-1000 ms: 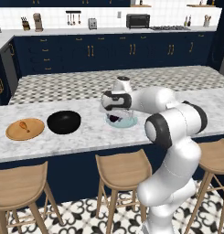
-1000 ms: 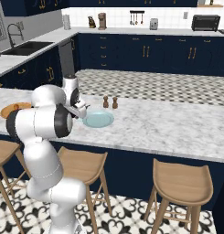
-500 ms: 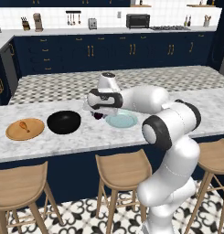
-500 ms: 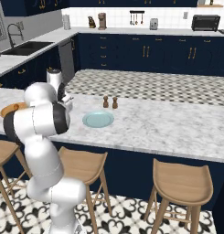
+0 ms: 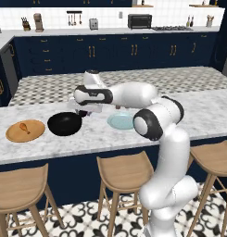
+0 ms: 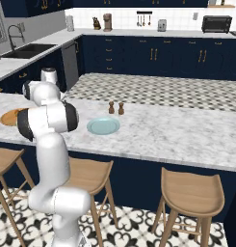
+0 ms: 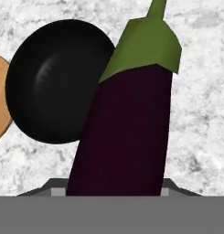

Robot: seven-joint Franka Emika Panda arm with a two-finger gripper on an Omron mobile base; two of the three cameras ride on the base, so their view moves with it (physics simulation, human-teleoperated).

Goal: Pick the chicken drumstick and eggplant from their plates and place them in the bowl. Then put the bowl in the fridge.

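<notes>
The arm is swinging away from the pale blue-green plate (image 5: pixel 120 121) and is now reaching across the bench (image 5: pixel 198 111) toward the black bowl (image 5: pixel 65 124). A second ago the hand was directly over that plate; half a second ago it had reached the gap between plate and bowl. The plate is now lying bare, so the eggplant has left it and the transport stage is judged to be nearly complete.

The gripper (image 5: pixel 85 111) is hanging just beside the bowl's rim at about 2 o'clock from the bowl's centre in the left base view. It is gripping the eggplant (image 7: pixel 127 123): in the hand view the dark purple body is rising from between the fingers, green cap pointing toward 12 o'clock. The finger tips themselves are hidden behind the fruit, so the exact opening cannot be read.

In the hand view the bowl is lying at about 10 o'clock from the eggplant, partly covered by it. The hand is therefore not yet centred over the bowl.

The chicken drumstick (image 5: pixel 24 126) is resting on the tan wooden plate (image 5: pixel 27 134), at 9 o'clock from the bowl.
</notes>
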